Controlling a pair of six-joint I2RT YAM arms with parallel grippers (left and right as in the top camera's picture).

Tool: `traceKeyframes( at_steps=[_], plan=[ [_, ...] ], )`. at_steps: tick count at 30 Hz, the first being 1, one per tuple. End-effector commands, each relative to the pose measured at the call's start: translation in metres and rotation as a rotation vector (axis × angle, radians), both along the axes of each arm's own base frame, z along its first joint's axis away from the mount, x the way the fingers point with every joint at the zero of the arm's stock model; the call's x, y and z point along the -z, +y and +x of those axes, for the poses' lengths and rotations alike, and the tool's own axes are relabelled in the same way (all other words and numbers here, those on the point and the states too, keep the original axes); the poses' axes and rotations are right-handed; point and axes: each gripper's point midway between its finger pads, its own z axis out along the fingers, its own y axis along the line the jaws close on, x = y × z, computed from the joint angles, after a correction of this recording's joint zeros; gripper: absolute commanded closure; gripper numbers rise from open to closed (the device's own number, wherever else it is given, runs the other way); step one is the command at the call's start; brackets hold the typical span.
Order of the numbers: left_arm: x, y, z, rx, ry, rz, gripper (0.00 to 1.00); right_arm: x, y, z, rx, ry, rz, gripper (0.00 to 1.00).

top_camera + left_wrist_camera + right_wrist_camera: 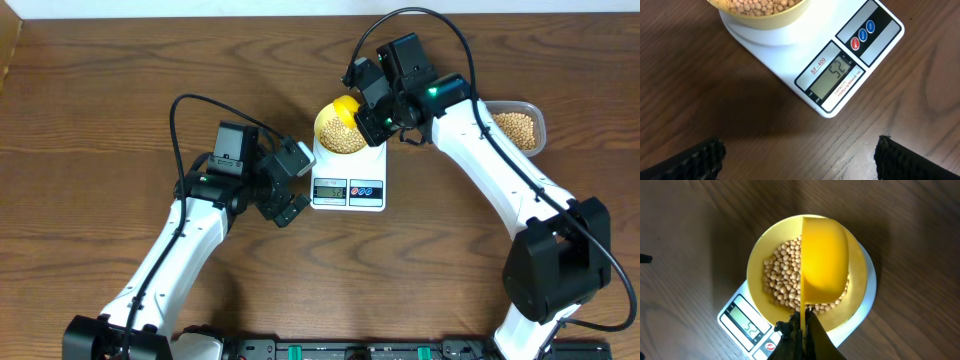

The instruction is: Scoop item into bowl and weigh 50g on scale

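Above the bowl on the scale, right fingers tight on the scoop (left fingers wide apart)

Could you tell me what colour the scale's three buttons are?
One red button, two blue buttons; left wrist view.

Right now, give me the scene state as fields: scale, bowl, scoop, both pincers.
scale: display looks like 52
bowl: on scale, holds beans
scoop: over bowl, tipped
right pincer: shut on scoop
left pincer: open, holding nothing, beside scale
container: far right, beans inside
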Motion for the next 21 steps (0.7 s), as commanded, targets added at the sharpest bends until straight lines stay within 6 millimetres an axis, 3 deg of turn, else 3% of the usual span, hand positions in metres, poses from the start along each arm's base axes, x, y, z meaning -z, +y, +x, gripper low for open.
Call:
traceKeyframes(
  at_steps=[1, 7, 21],
  plan=[
    [-0.005, 0.0, 0.0, 0.013, -0.017, -0.009, 0.02, 0.007, 0.005, -0.002, -0.023, 0.004, -0.007, 0.99],
    [-0.005, 0.0, 0.0, 0.013, -0.017, -0.009, 0.03, 0.022, 0.006, -0.003, -0.016, 0.04, -0.019, 0.99],
    [-0.005, 0.0, 0.0, 0.013, -0.017, -0.009, 0.02, 0.033, 0.002, 0.002, 0.01, 0.029, -0.074, 0.99]
  ],
)
